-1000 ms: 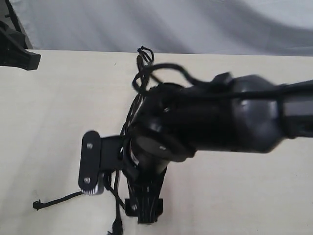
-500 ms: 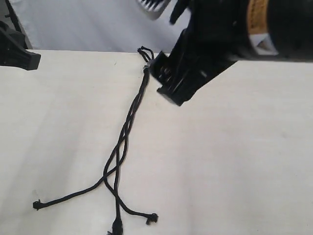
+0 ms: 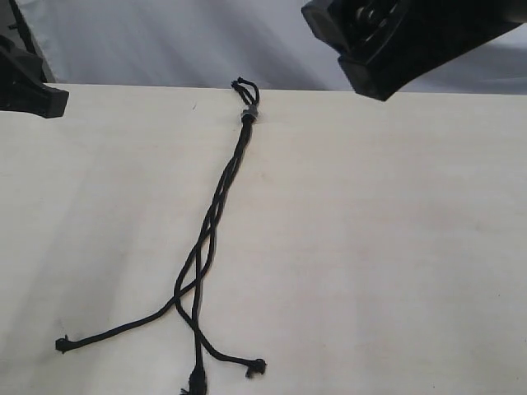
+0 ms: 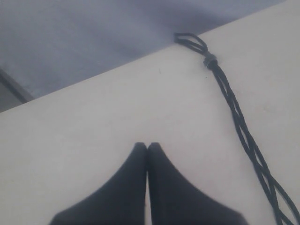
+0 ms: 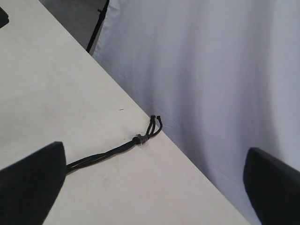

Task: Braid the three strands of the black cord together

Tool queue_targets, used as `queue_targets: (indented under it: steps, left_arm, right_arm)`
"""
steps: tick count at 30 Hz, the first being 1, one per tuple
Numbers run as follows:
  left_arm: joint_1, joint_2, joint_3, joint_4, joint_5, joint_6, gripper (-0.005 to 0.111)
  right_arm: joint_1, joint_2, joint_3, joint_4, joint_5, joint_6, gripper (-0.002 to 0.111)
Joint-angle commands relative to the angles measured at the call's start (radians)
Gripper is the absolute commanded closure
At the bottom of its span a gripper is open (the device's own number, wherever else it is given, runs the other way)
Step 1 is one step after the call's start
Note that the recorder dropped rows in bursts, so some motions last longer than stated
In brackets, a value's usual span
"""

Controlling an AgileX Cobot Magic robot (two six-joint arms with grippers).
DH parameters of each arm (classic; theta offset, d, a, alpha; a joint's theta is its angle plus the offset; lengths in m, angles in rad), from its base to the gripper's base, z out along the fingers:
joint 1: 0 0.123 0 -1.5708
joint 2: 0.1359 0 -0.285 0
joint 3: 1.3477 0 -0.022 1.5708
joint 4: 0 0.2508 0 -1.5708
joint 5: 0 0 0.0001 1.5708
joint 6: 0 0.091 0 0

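— Where is the black cord (image 3: 216, 206) lying?

— It is lying stretched along the pale table (image 3: 395, 247). Its grey band (image 3: 249, 114) is sitting near the far edge, by the white cloth backdrop (image 5: 211, 70), and short loops (image 3: 244, 86) are poking past the band toward that edge.

— And the three strands (image 3: 200, 267)?

— They are running close together away from the band and crossing one another loosely, then spreading apart toward the near edge. The left tip (image 3: 62, 344) is trailing well off to the side. The middle tip (image 3: 195, 382) is reaching the bottom of the exterior view, and the right tip (image 3: 257, 367) is curling near it.

— What is the left gripper (image 4: 148, 146) doing?

— Its fingers (image 4: 126, 187) are pressing together tip to tip and gripping nothing. They are pointing across bare table, with the cord off to one side and apart from them.

— And the right gripper (image 5: 154, 150)?

— Its fingers (image 5: 28, 183) are standing wide apart and holding nothing, and the banded end is showing between them on the table beyond. In the exterior view a dark bulk (image 3: 395, 33) is hanging at the upper right. It is probably that arm, though it is too cropped to be sure.
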Motion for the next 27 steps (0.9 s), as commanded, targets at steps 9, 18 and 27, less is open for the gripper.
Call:
queue_targets:
  steps: [9,18,27]
  left_arm:
    - [0.003,-0.004,0.002,0.003,-0.007,-0.002,0.106]
    - [0.009,-0.128,0.040,0.014,-0.009,-0.012,0.106]
    - [0.071,-0.567,0.310,-0.007,-0.248,-0.107,0.106]
  right_arm:
    - [-0.006,-0.008,-0.001,0.006,0.006,0.009,0.013]
    - [-0.006,-0.010,-0.001,0.006,0.006,0.009,0.013]
    - [-0.006,-0.012,-0.001,0.006,0.006,0.009,0.013]
